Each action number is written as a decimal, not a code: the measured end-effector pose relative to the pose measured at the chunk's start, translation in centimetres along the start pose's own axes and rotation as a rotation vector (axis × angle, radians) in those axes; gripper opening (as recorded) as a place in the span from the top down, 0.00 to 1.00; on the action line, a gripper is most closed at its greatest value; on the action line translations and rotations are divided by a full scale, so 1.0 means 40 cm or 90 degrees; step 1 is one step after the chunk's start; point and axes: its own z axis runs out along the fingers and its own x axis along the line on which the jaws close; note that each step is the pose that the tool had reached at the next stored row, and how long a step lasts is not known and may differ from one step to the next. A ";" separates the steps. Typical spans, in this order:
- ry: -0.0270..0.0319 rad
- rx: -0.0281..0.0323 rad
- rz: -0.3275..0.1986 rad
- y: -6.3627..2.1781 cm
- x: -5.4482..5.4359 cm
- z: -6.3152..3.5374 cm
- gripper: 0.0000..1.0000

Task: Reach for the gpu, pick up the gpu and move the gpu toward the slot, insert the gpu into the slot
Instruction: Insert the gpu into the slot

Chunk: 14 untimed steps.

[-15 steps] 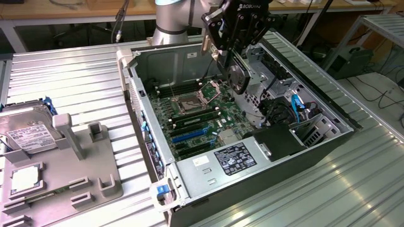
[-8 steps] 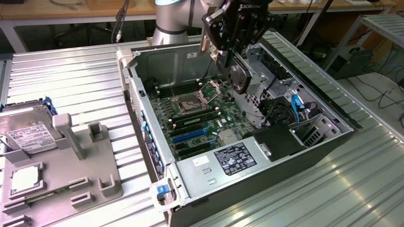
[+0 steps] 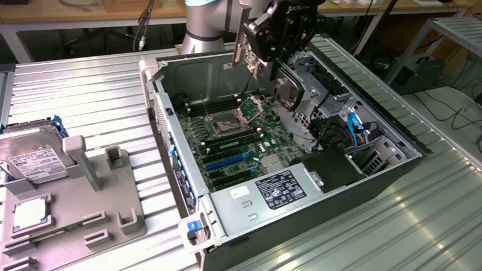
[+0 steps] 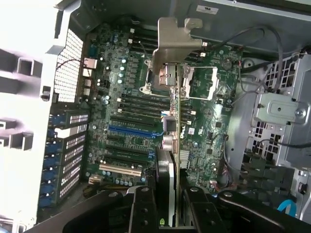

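At the exterior view's left, a hard drive [image 3: 30, 155] and a chip [image 3: 30, 210] sat in a gray tray [image 3: 113, 220] on the metal table [image 3: 90, 84]. I think the tray gave each spare part its own spot so it would not slide. They were well apart from the work.

In the middle lay the open case [image 3: 160, 107], on its side with the lid off. That way the board [image 3: 260, 141] faced up and the arm could come at it from above. The slot [image 3: 226, 164] was the long blue one on the near part of the board, by the case's left wall. It was empty.

Further right and far back, the gripper [image 3: 272, 62] hung over the case. Its jaws were pinched narrow on the gpu [image 3: 288, 90], one finger on each flat side. The gpu was up in the air over the far part of the board, well apart from the slot. It hung on edge, likely so its thin edge could meet the groove.

In the wrist view the gpu [image 4: 171, 145] was a thin line between the fingers [image 4: 141, 208]. The slot [image 4: 132, 131] lay beside that line, not under it.

At the right, a blue cable [image 3: 353, 125] sat in the case.
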 end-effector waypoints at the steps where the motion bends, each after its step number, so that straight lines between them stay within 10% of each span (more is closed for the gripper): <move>1: 0.0001 -0.0002 -0.008 0.000 0.000 0.000 0.73; 14: 0.0016 -0.0033 -0.188 0.000 0.000 0.001 0.73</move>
